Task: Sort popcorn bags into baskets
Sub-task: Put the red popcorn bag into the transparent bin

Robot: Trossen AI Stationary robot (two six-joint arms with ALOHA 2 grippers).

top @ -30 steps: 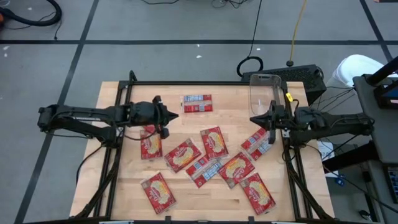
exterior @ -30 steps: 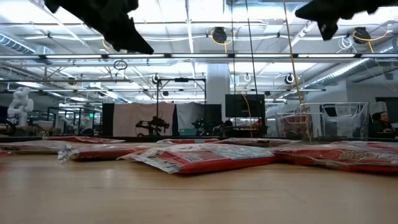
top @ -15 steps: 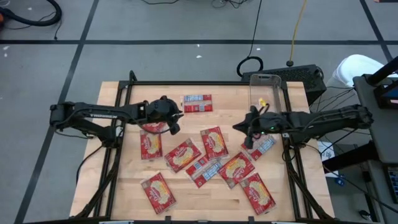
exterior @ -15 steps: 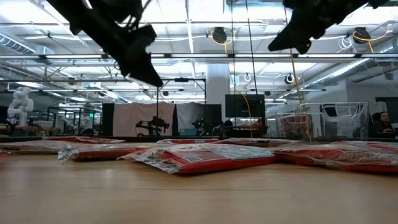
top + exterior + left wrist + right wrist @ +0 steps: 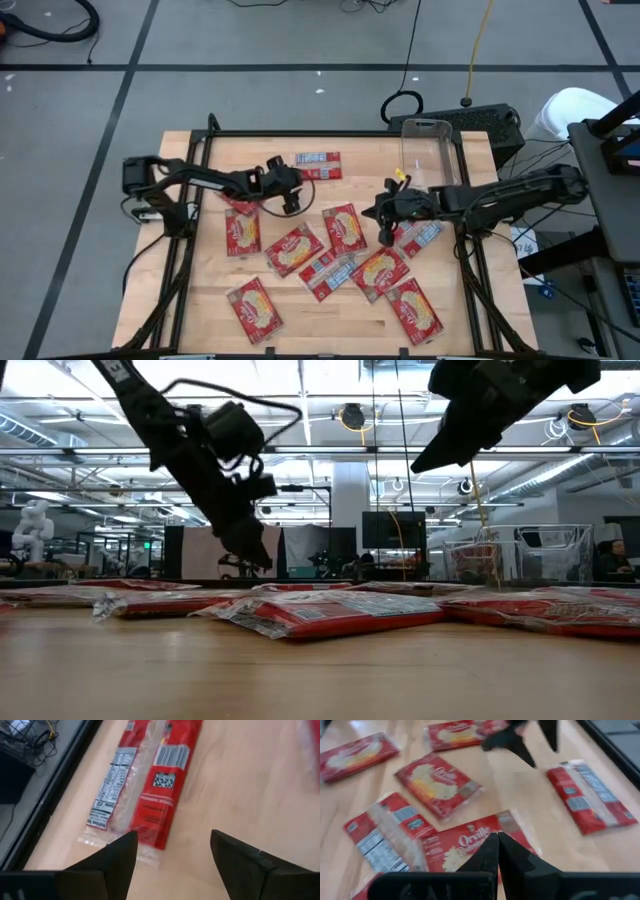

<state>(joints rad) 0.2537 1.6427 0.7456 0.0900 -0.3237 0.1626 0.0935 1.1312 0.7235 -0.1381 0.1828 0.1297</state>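
Observation:
Several red popcorn bags lie flat on the wooden table (image 5: 200, 290), some showing the yellow picture (image 5: 343, 227), some the printed back (image 5: 330, 272). One back-up bag (image 5: 317, 165) (image 5: 145, 780) lies alone near the far edge. My left gripper (image 5: 294, 190) (image 5: 172, 855) hovers open just short of that bag, slanting down at it. My right gripper (image 5: 384, 218) (image 5: 496, 852) is shut and empty, raised over the bags at centre right (image 5: 470, 842). A clear basket (image 5: 427, 150) stands at the far right corner.
A black frame rail (image 5: 330, 134) runs along the table's far edge, with side rails left and right. Bare wood lies between the lone far bag and the cluster. A black box (image 5: 470, 122) and cables sit beyond the far right corner.
My left gripper has dropped and reached toward the lone far bag, tipping further down, and has opened. My right gripper, still shut, has moved from the right rail toward the table's middle and near side, sinking a little. No bag has moved.

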